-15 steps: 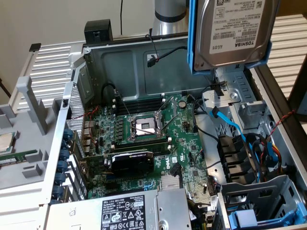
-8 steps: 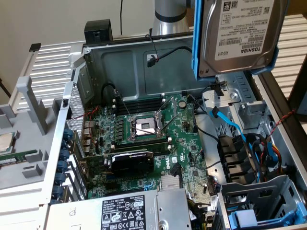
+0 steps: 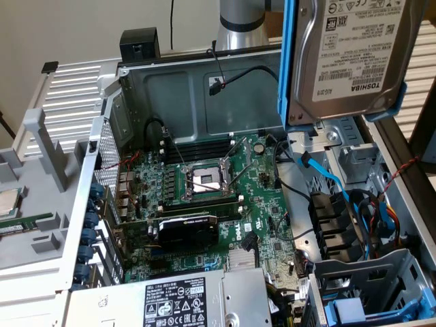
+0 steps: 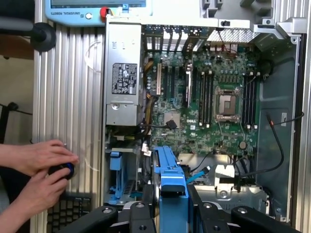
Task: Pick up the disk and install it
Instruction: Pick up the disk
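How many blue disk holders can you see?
2. One frames the disk in the gripper, above the computer; the other blue carrier sits in the drive cage. More may be hidden.

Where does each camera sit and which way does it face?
Exterior view: off the robot, above the open computer case, angled down onto the motherboard; the arm and the held disk show at the top.
Wrist view: on the wrist, looking down into the case past the gripper clamping the disk; a person's hands rest beside the case.
Shared: the disk, motherboard and CPU socket.
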### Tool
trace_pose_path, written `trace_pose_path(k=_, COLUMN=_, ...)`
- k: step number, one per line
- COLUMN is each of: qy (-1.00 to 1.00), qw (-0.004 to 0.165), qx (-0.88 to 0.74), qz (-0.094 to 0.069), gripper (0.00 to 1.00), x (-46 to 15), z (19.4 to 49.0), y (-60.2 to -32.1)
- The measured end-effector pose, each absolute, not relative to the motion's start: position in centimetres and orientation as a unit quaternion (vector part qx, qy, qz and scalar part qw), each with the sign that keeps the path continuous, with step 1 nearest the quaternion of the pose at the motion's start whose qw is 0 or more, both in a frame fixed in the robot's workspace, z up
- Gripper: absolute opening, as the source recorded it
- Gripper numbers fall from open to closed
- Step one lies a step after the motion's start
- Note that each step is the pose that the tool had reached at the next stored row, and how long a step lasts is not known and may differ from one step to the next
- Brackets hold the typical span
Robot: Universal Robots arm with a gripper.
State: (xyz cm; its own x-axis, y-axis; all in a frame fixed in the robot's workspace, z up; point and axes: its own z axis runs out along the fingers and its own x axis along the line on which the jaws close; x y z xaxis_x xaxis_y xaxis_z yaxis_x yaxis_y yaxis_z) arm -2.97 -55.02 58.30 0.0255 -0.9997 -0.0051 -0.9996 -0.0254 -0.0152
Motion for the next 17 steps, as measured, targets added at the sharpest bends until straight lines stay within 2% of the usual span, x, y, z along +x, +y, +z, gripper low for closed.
trace_pose_path(k=17, qy=0.699, qw=0.007, qx=-0.715, qz=-0.004, gripper=0.36, x=0.3, z=58.4, y=-55.4)
